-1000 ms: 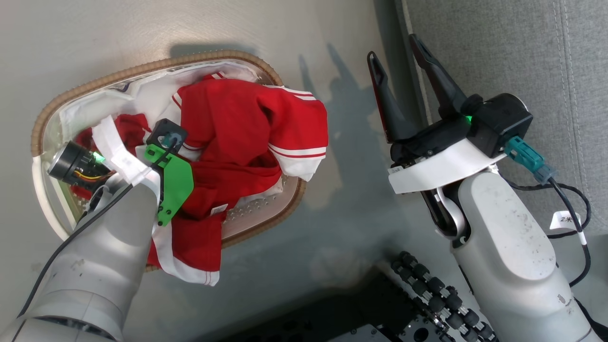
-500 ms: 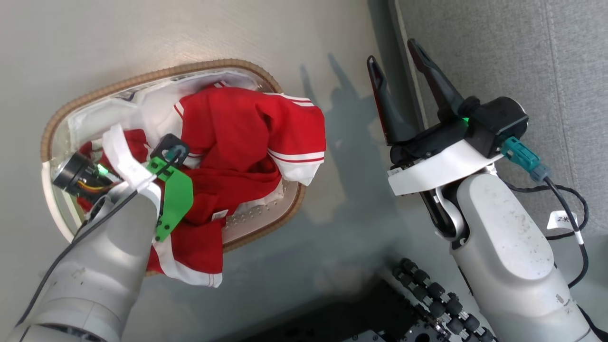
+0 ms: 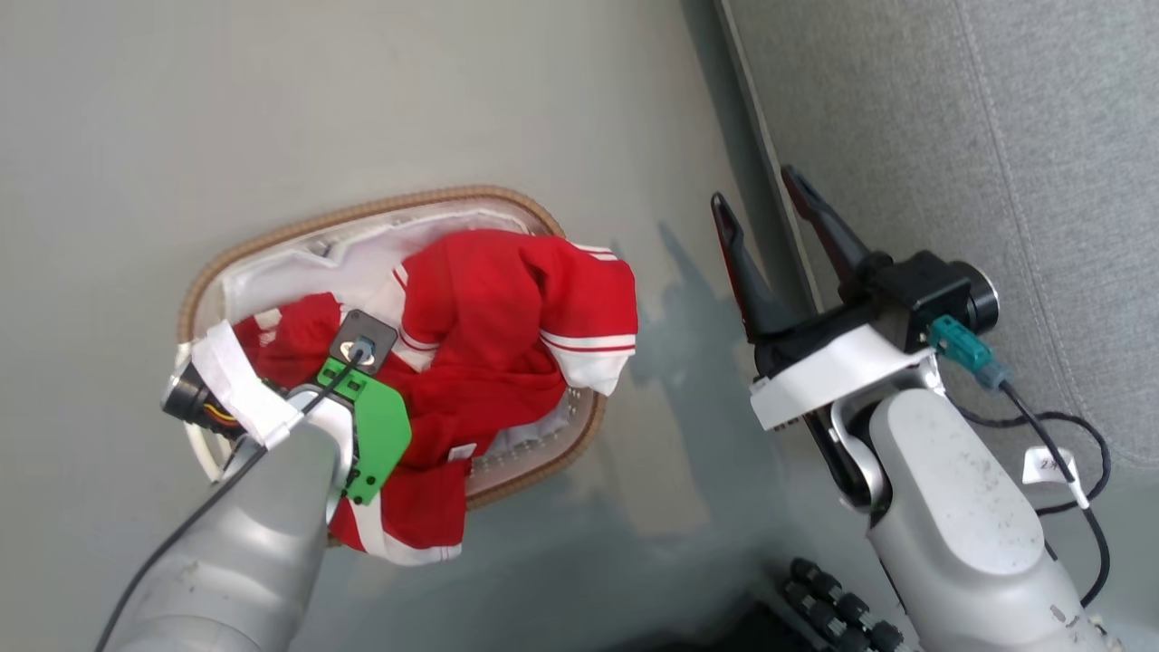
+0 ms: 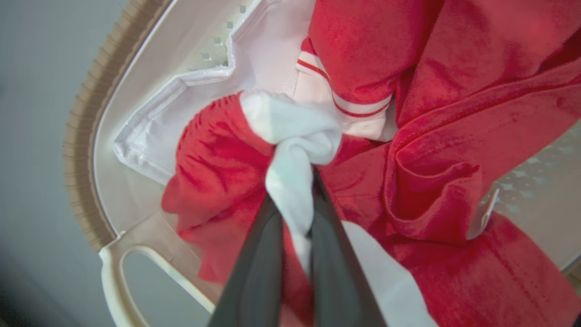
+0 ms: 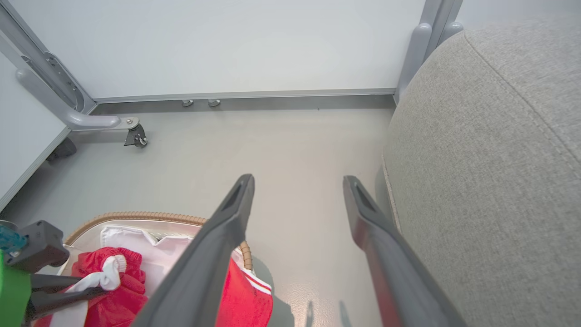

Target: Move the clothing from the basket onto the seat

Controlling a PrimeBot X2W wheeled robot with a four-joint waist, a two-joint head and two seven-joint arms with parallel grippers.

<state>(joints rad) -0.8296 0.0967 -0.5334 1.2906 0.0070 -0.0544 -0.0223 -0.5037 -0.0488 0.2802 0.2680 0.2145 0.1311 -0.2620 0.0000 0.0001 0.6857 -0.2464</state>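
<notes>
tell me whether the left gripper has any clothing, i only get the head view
Observer: Yes. In the left wrist view the left gripper is shut on a twisted white cuff of the clothing.
Operator: which end of the basket is that
Observer: The end of the basket with the white handle.
Operator: what's ahead of the right gripper
Observer: The right gripper is open over the floor, facing a white wall.

head: high, facing down on floor (image 3: 272,91), basket (image 3: 380,206) left, seat (image 3: 996,136) right | left wrist: very close, along left tool (image 4: 295,204) into basket | right wrist: low, along right tool (image 5: 298,179) toward wall (image 5: 227,45) | shared: basket in all three; seat in head and right wrist
</notes>
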